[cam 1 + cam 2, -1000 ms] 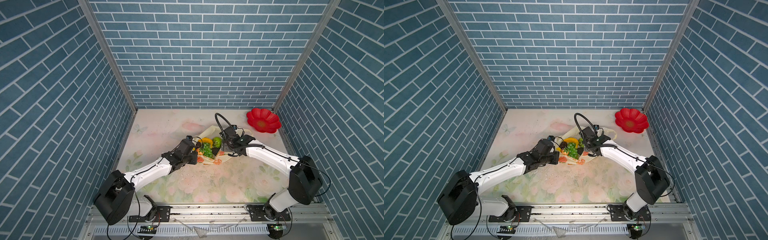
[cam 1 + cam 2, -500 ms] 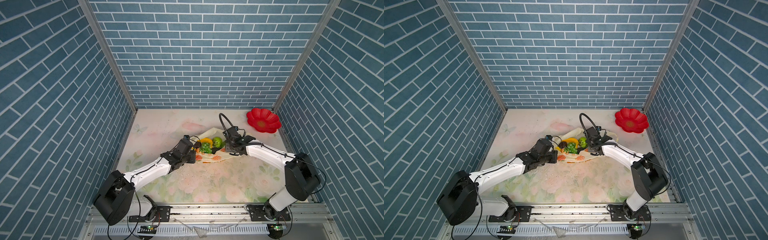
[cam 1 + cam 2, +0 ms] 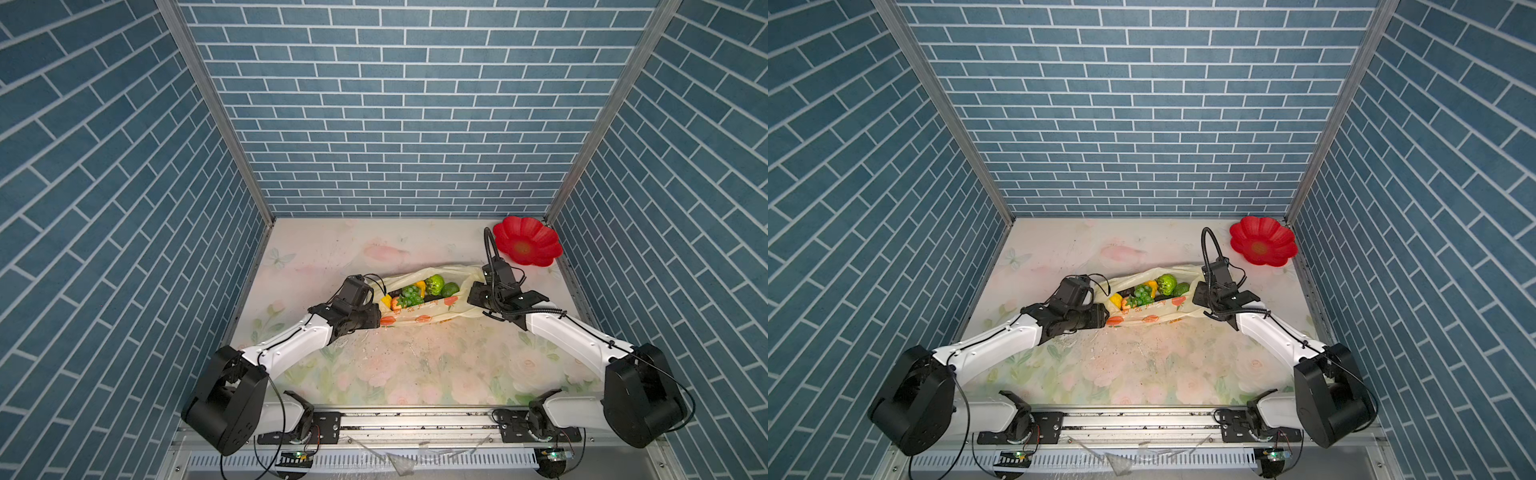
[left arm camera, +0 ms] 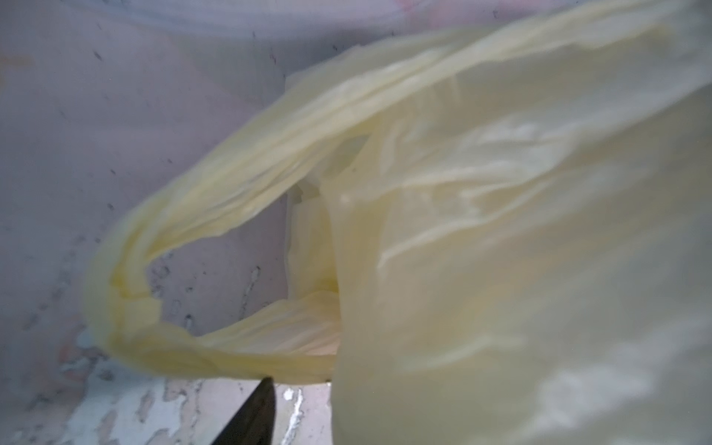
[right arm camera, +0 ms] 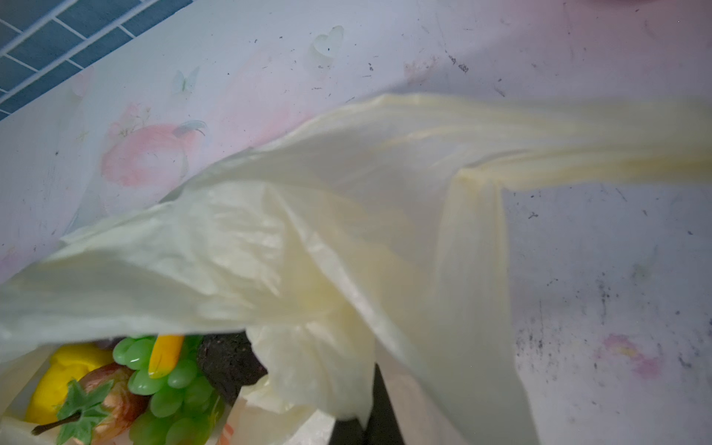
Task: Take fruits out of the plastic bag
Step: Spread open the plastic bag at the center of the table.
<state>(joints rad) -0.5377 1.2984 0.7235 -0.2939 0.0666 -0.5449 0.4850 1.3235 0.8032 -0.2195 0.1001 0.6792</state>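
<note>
Plastic bag [image 3: 419,314] lies mid-table [image 3: 415,374] btwn both arms, mouth open upward; inside: green grape bunch [image 3: 411,293], bumpy green citrus [image 3: 434,284], smooth green avocado [image 3: 450,289], yellow lemon [image 3: 386,300]; right gripper [image 3: 472,297] at bag's right end, fingers pressed together on the film; left gripper [image 3: 376,319] at bag's left end; only one fingertip [image 4: 254,412] shows, just beside the handle loop [image 4: 127,308], spread open, not pinching; red flower-shaped plate [image 3: 525,246] in far-right corner, well apart.
</note>
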